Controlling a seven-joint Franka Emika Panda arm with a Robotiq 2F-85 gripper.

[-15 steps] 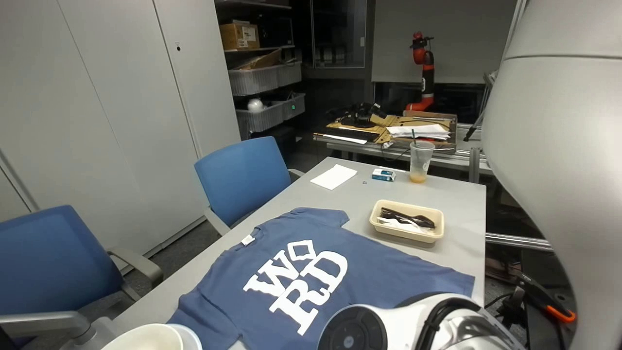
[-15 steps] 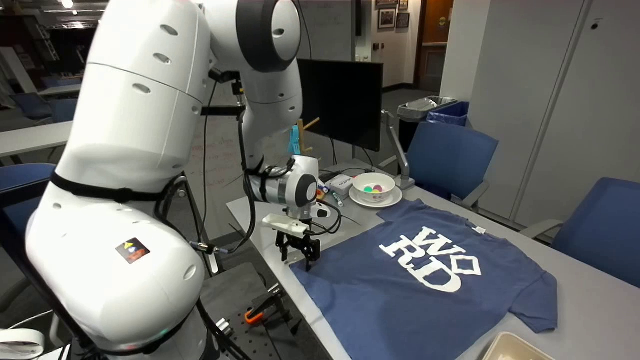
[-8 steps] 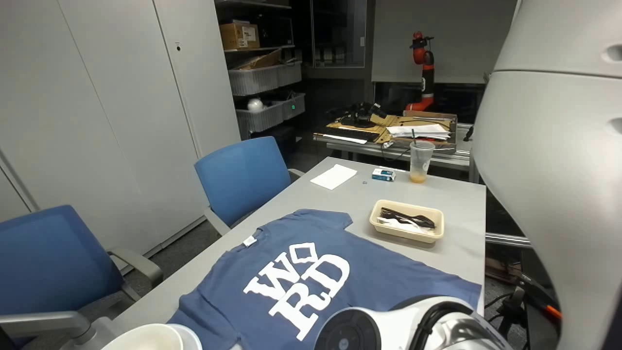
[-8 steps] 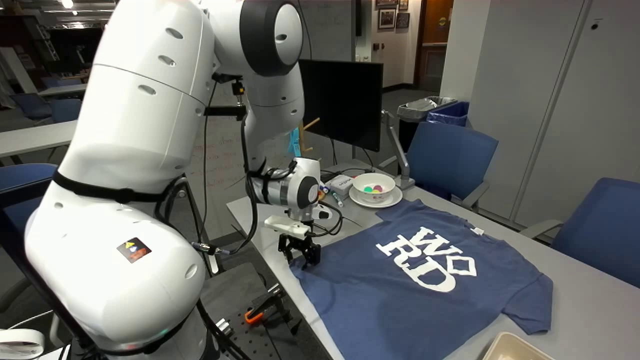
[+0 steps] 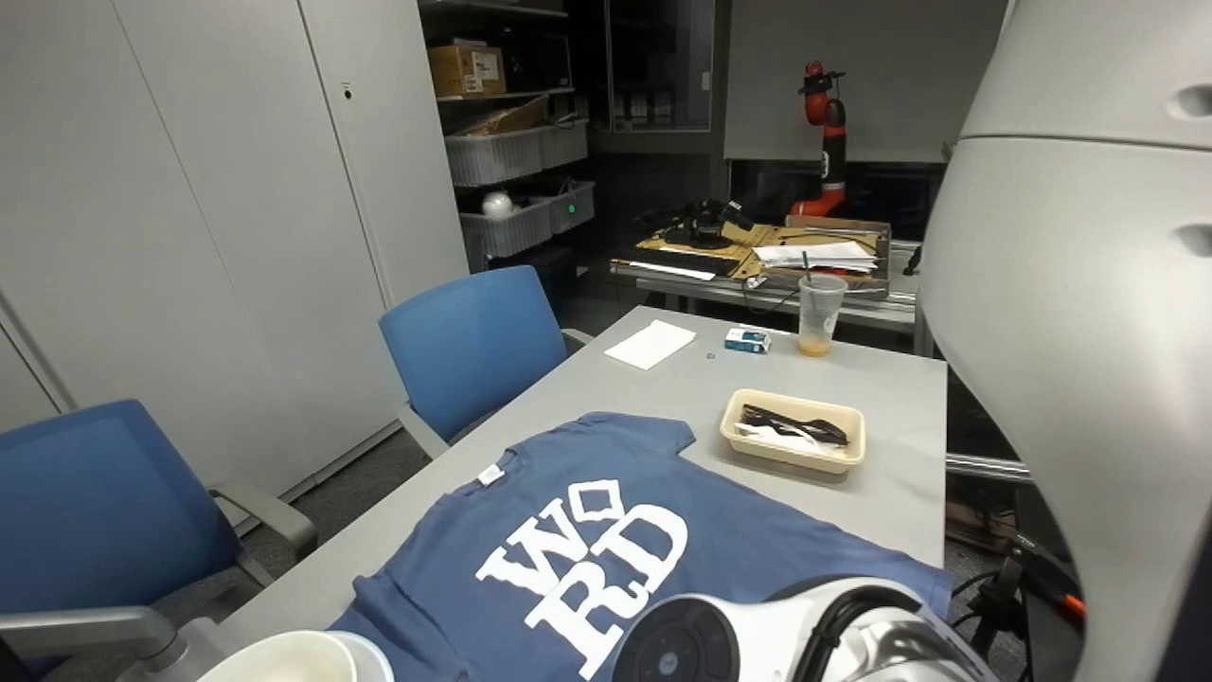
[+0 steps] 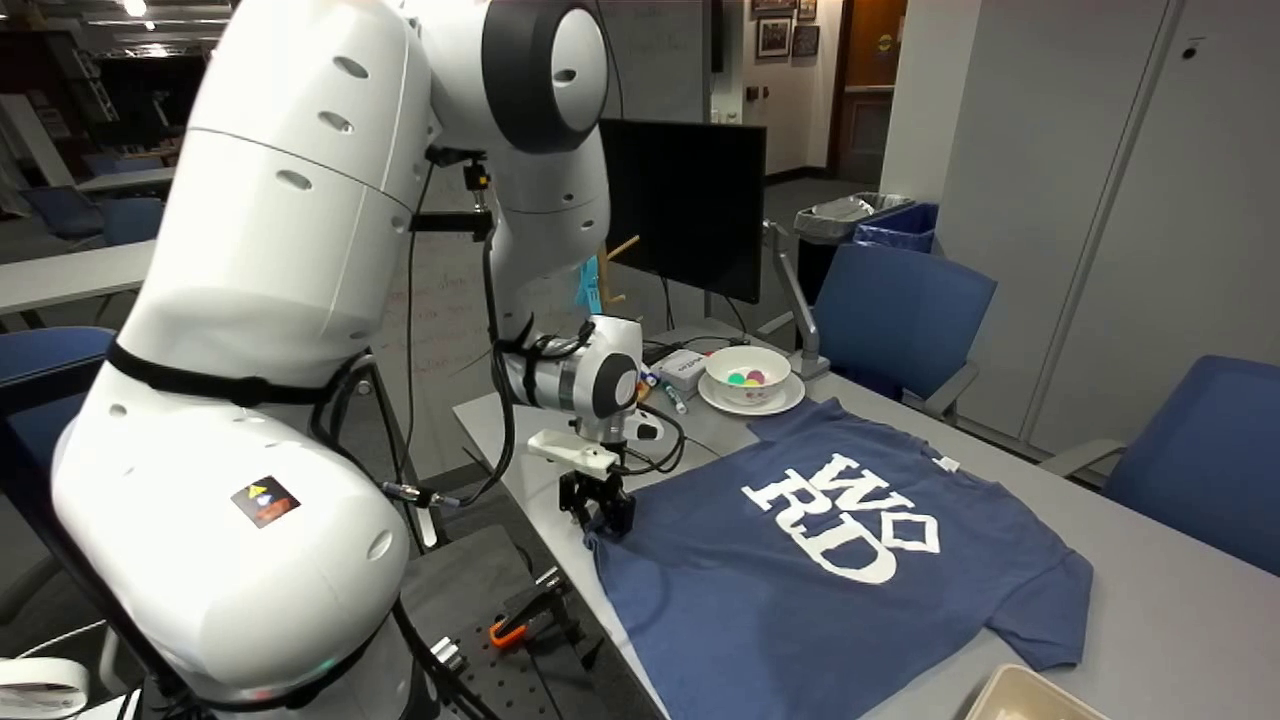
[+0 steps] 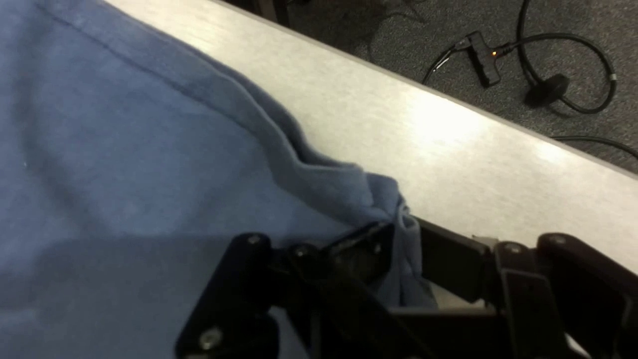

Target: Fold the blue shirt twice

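- My pincer is clamped on the blue shirt at a hem corner; in the wrist view the cloth bunches between my fingers.
- The shirt lies spread on the table, lettering up, hem on my side, collar away from me. I cannot tell whether the gripped corner is clear of the tabletop.
- No fold is made, so I judge this the start of the first. I should raise the corner before carrying it; soft cotton would otherwise drag along whole.
- Which way this fold should go, I cannot tell. Either way, I want a smooth arc, then the corner laid down before I let go.
- A bare strip shows between hem and table's edge beside my pincer; in an exterior view the hem's other corner seems to reach the edge. Pulling toward myself risks slipping it over.
- The bowl sits on a plate just beside one sleeve; the tray lies near the other. I should swing clear of both.
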